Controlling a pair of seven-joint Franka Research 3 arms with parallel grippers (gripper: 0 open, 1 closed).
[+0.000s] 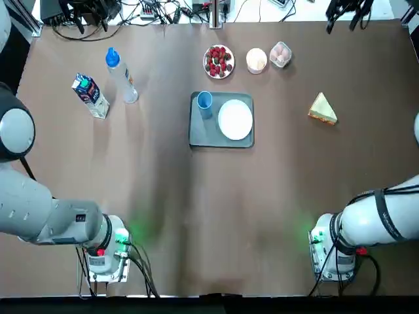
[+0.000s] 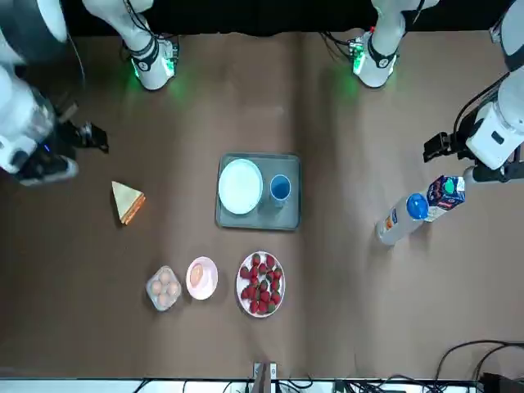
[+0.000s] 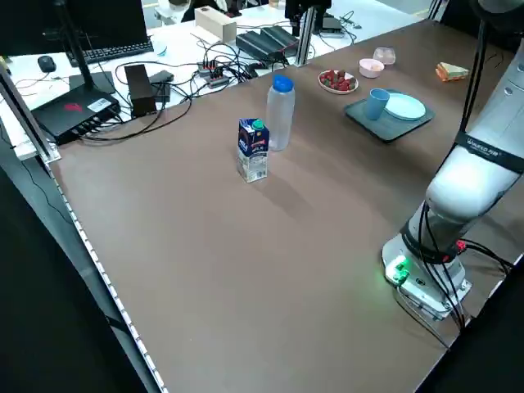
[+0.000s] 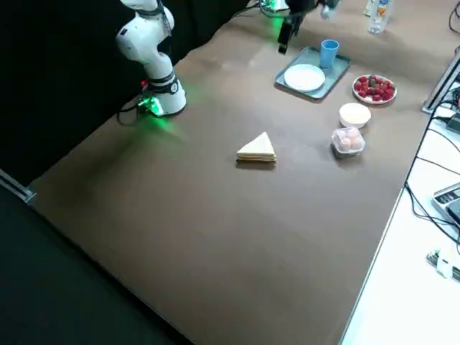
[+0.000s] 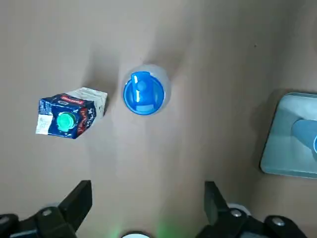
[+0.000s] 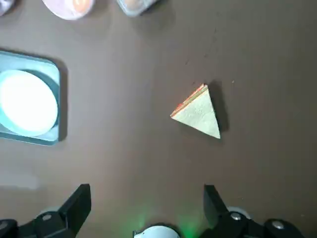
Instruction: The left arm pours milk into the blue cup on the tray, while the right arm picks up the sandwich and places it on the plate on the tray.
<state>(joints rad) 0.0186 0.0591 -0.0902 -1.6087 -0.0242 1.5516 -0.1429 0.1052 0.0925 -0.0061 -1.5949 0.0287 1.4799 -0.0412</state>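
Note:
The milk carton [image 1: 90, 95], blue and white with a green cap, stands at the far left of the table. A grey tray [image 1: 203, 134] at the middle holds the blue cup [image 1: 204, 101] and a white plate [image 1: 235, 119]. The triangular sandwich [image 1: 323, 108] lies on the table to the right of the tray. My left gripper [image 5: 147, 187] hangs open and empty high above the table, with the carton [image 5: 72, 119] below it. My right gripper [image 6: 146, 191] is likewise open and empty, high above the sandwich [image 6: 198, 111].
A clear bottle with a blue cap [image 1: 122, 78] stands just right of the carton. Behind the tray sit a plate of strawberries [image 1: 218, 61], a small bowl [image 1: 256, 59] and an egg container [image 1: 280, 53]. Cables and equipment line the far edge.

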